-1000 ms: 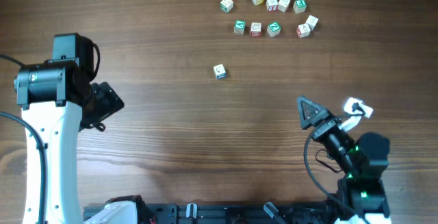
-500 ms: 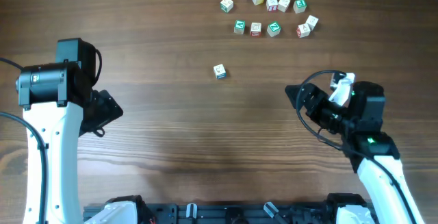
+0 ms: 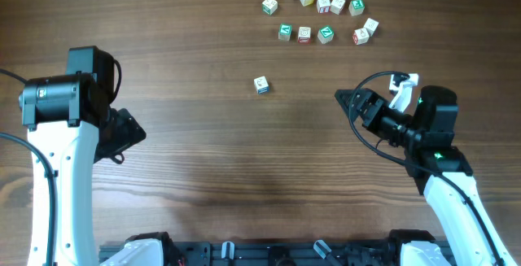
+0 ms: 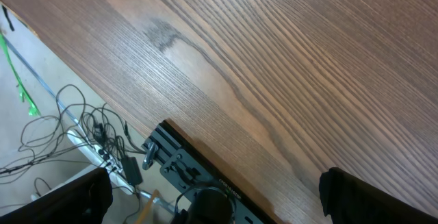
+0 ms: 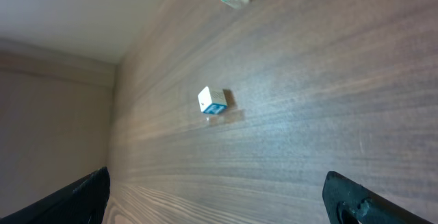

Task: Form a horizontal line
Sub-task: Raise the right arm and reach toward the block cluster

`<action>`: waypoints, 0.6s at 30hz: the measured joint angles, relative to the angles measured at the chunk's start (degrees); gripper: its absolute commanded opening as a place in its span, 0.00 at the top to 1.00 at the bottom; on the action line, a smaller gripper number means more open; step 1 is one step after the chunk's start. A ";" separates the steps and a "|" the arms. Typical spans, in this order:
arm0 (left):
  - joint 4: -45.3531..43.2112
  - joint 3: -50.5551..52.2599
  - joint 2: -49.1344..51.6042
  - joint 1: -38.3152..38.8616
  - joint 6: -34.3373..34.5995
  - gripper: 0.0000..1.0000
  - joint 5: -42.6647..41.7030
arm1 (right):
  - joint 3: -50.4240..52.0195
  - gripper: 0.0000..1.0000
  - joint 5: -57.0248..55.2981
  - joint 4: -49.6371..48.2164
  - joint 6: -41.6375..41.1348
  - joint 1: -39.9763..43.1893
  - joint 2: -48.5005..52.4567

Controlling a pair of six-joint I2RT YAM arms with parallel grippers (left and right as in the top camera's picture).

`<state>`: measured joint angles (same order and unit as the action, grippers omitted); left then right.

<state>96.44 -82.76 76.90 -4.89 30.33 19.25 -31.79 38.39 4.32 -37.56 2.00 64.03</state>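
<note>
Both pincers are spread to their widest and hold nothing: the left gripper [image 3: 122, 132] hangs over the brown wood-grain table [image 3: 203, 152] at nine o'clock, the right gripper [image 3: 350, 103] at three o'clock. The horizontal line [image 3: 304, 33], three tiny whitish cubes with coloured letter faces in a loose row, lies at one o'clock just below a scatter of like cubes [image 3: 326, 2]. A lone whitish cube with a blue face [image 3: 260, 85] sits near centre. Such cubes are likely light, rigid and quick to skid on the smooth wood, so each wants a square pinch on two opposite flat sides from above.
</note>
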 measured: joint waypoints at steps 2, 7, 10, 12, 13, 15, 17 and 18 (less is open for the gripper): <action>-0.02 0.00 0.00 0.00 0.00 0.00 0.02 | -0.59 0.00 0.02 -0.09 0.39 0.00 0.00; -0.02 0.00 0.00 0.00 0.00 0.00 0.22 | -3.32 0.00 0.02 0.42 1.79 0.00 0.00; -0.02 0.00 0.00 0.00 0.00 0.00 0.26 | -5.99 0.00 -0.11 2.40 3.10 0.00 0.00; -0.02 0.00 0.00 0.00 0.00 0.00 0.26 | -8.17 0.00 -1.18 4.90 4.33 -0.02 0.02; -0.02 0.00 0.00 0.00 0.00 0.00 0.28 | -9.38 0.00 -1.79 5.86 4.85 -0.02 0.04; 0.00 0.00 0.00 0.00 0.00 0.00 0.42 | -11.37 0.00 -2.75 6.58 5.73 0.00 0.07; 0.00 0.00 0.00 0.00 0.00 0.00 0.42 | -13.03 0.01 -3.50 6.88 6.21 -0.02 0.28; 0.00 0.00 0.00 0.00 0.00 0.00 0.42 | -13.92 0.01 -3.78 7.02 6.40 -0.02 0.63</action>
<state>96.44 -82.76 76.90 -4.89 30.33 19.66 -45.71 34.61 11.33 -31.16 1.98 64.66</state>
